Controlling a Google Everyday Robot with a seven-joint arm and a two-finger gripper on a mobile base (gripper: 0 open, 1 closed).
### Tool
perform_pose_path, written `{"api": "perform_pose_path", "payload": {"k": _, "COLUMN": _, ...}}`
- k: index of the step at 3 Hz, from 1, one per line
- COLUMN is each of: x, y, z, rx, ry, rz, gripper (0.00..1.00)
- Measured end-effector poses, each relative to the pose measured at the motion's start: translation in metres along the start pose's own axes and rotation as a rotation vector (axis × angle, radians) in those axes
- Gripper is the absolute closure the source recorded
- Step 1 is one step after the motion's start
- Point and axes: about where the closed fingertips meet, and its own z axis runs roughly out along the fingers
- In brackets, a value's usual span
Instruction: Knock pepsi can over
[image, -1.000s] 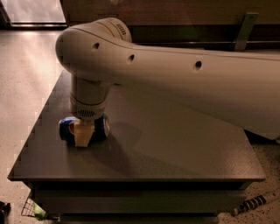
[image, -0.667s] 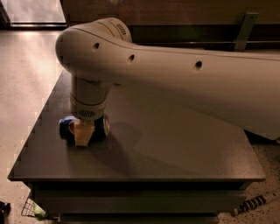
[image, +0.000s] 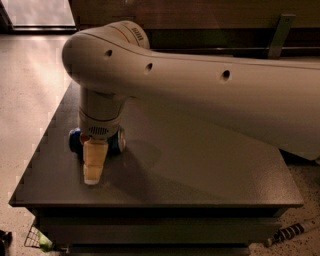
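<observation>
The pepsi can (image: 75, 142) is found directly behind the gripper (image: 94, 166), low on the table (image: 200, 170). Only two dark blue patches of it are shown, one to each side of the gripper. The middle of the can is hidden by the gripper and the wrist above it. Because the blue is spread wide and kept low against the tabletop, the can is judged to be lying on its side rather than standing. This cannot be confirmed, since neither its top nor its logo is plainly seen.

The gripper is pointed down at a slight tilt, with its pale tip resting at or just above the table surface, in front of the can and touching it or very nearly so. The gripper is released, and no grasp on the can is shown.

If the reading of the can is right, the knocking over is taken as done. Little would be left but for the arm (image: 210, 95) to be lifted clear so that the result can be checked. If the can is in fact upright behind the gripper, a sideways push is what remains.

Beyond the table, a striped object (image: 292, 232) is seen on the floor, far to the gripper's other side.
</observation>
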Motion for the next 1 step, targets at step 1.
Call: {"api": "perform_pose_path", "payload": {"k": 1, "x": 0.0000, "y": 0.0000, "z": 0.0000, "rx": 0.000, "ry": 0.000, "rz": 0.000, "gripper": 0.00}}
